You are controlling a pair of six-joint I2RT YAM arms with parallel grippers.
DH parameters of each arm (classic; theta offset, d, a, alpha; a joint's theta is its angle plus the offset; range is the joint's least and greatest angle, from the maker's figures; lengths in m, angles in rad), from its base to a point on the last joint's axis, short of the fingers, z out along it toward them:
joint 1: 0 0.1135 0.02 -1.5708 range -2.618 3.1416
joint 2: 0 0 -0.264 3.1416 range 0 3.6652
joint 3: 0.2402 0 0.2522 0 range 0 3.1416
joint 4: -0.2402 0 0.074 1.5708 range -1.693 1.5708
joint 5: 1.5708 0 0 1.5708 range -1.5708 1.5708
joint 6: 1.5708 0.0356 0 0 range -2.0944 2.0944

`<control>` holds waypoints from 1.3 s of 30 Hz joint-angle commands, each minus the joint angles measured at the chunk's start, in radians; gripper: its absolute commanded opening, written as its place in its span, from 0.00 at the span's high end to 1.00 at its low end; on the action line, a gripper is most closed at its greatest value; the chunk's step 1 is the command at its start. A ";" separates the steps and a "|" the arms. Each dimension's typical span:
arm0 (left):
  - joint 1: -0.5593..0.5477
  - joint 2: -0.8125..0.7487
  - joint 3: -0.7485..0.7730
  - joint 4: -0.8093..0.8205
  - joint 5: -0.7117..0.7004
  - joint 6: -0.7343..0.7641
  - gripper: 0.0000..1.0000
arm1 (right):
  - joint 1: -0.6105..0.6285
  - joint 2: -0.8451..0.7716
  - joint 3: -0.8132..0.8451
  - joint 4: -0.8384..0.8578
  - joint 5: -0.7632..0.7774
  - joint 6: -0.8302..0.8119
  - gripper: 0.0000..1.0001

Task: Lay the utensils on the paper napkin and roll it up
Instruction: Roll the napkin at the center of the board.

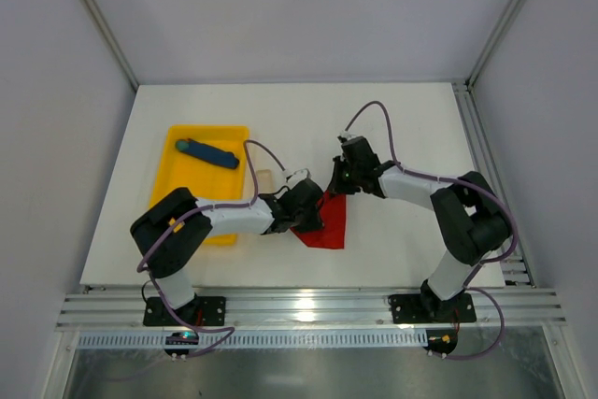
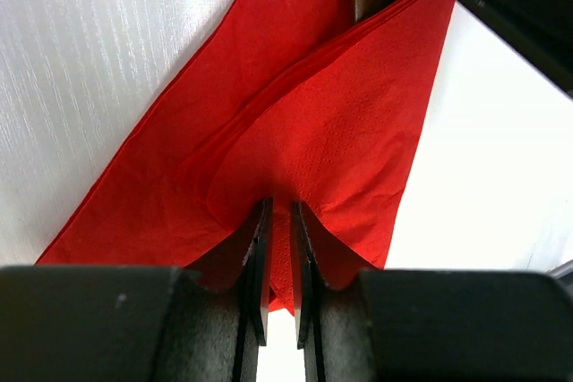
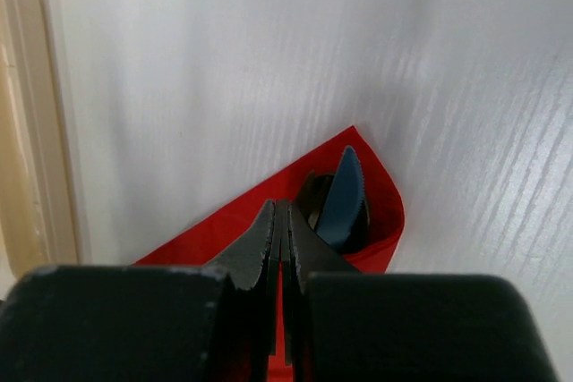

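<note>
We see the dimpled red paper napkin point(image 1: 332, 226) folded into a wedge, lying roughly 12-to-6 o'clock. The left gripper point(image 2: 281, 207) pinches it, and the right gripper point(image 3: 279, 212) seemingly does too. The utensils point(image 3: 345, 203) are tucked inside.

The top external camera looks steeply down from behind the arm bases over the whole white table point(image 1: 411, 128). Each wrist camera looks out along its fingers point(image 2: 258, 257), very near the surface; all three views share the red paper napkin point(image 1: 332, 226).
</note>
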 commanded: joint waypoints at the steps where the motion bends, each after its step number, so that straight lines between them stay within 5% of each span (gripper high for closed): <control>1: -0.009 0.011 -0.027 -0.106 -0.028 -0.010 0.82 | 0.013 -0.007 0.038 -0.034 0.067 -0.063 0.96; 12: -0.009 0.012 -0.035 -0.114 -0.029 -0.039 0.82 | 0.021 -0.044 0.062 -0.068 0.044 -0.095 0.96; 23: -0.011 0.019 -0.030 -0.123 -0.032 -0.059 0.82 | 0.094 -0.187 -0.091 -0.013 0.032 0.077 0.96; 39: -0.009 -0.012 -0.021 -0.160 -0.051 -0.073 0.82 | 0.194 -0.069 -0.154 -0.040 0.213 0.141 0.96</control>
